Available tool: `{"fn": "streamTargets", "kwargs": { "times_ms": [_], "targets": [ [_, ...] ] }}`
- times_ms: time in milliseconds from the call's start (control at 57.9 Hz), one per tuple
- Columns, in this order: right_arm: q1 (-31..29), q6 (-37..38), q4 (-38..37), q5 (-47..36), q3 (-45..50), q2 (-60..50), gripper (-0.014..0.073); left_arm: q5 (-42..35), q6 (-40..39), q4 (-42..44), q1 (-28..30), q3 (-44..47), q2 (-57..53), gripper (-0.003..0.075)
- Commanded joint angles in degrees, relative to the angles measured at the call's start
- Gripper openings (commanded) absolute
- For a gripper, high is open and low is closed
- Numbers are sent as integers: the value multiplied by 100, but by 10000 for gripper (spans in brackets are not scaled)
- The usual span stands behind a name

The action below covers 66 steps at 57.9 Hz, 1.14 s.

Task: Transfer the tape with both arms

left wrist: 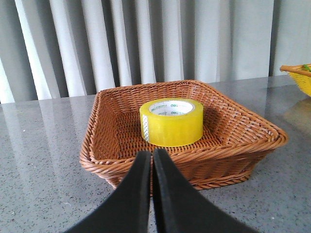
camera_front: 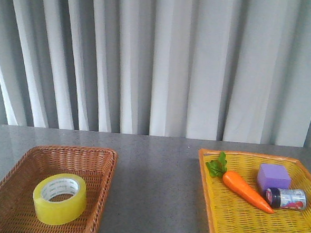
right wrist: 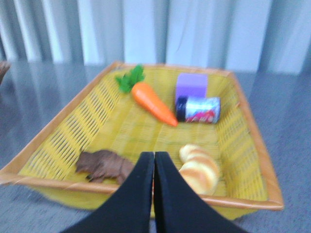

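The tape (camera_front: 59, 198), a wide yellow roll with a white printed core, lies flat in the brown wicker basket (camera_front: 97, 160) at the front left. In the left wrist view the tape (left wrist: 171, 122) sits mid-basket, beyond my left gripper (left wrist: 152, 155), whose black fingers are shut with nothing between them, just short of the basket's near rim (left wrist: 218, 158). My right gripper (right wrist: 154, 156) is also shut and empty, held at the near rim of the yellow basket (right wrist: 58, 145). Neither arm shows in the front view.
The yellow basket (camera_front: 209, 183) at the front right holds a carrot (camera_front: 246, 191), a purple block (camera_front: 273, 177), a small jar (camera_front: 286, 198), bread (right wrist: 199, 170) and a brown toy animal (right wrist: 104, 165). Grey tabletop (camera_front: 156, 190) lies between the baskets; grey curtains hang behind.
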Motion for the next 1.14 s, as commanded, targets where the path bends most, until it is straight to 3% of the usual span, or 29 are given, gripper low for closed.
{"fn": "streamTargets", "kwargs": {
  "times_ms": [0,207,363,1123],
  "targets": [
    [-153,-17,-105,-1477,592,-512,-5,-434,-63,-74,21,-44,-96,-7],
    [-193,53,15,-2289,1615,-1210,-5,-434,-63,-74,21,-44,-96,-7],
    [-193,36,-20,-1836,1600,-1198,-5,-434,-63,-74,21,-44,-96,-7],
    [-193,36,-20,-1827,1594,-1191,-5,-434,-63,-74,21,-44,-96,-5]
  ]
}}
